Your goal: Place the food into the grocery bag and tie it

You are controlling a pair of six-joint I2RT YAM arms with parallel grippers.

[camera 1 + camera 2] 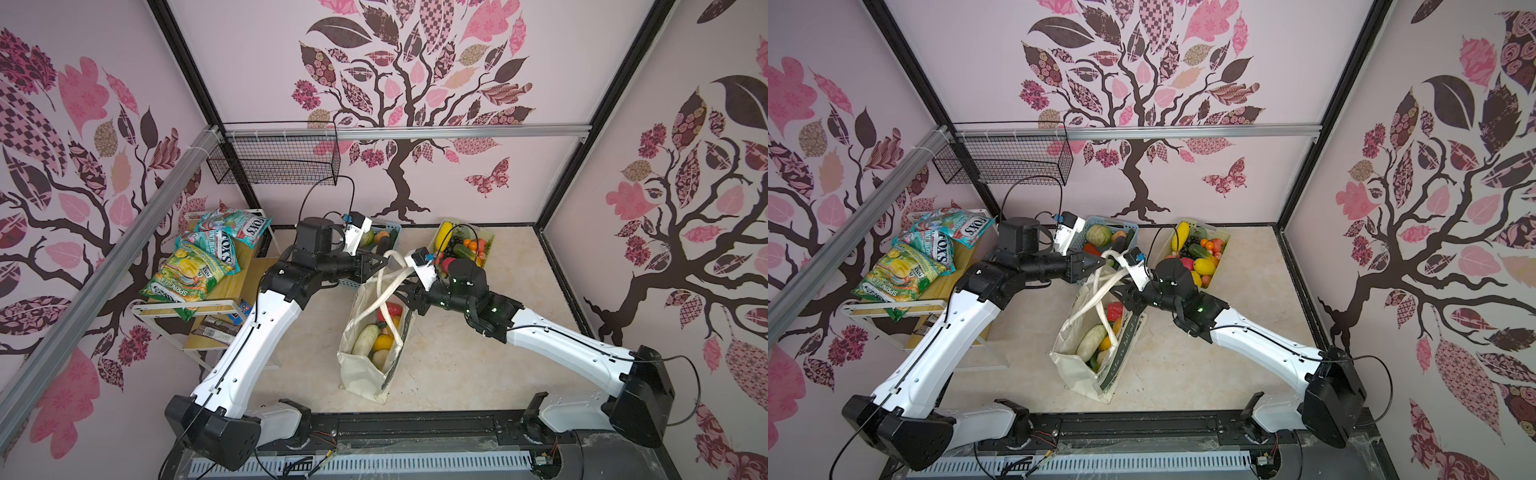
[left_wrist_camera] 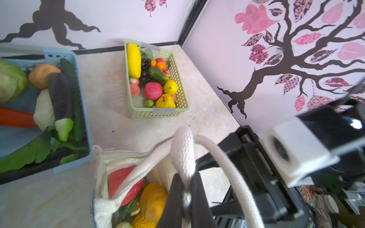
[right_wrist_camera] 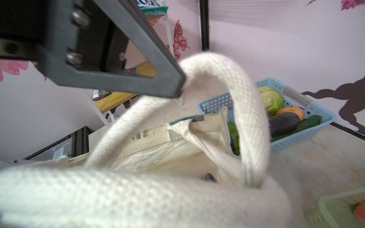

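Jaws on the left gripper (image 2: 186, 177) are pinched tight on one cream strap (image 2: 183, 152) of the grocery bag (image 1: 361, 374), holding it up in a loop over the bag's far end. Facing it from the right, the right gripper (image 1: 409, 297) sits against the other strap (image 2: 225, 159); whether its jaws grip it I cannot tell. That bag stands mid-scene on the desk (image 1: 457, 353), mouth open, food (image 1: 365, 338) inside, just near of the blue basket (image 3: 288, 146) and green basket (image 2: 156, 113).

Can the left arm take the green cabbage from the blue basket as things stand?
Probably not yet. The cabbage lies uncovered in the blue basket near that arm, but the left tool is shut on the strap of the grocery bag; it would have to let go first.
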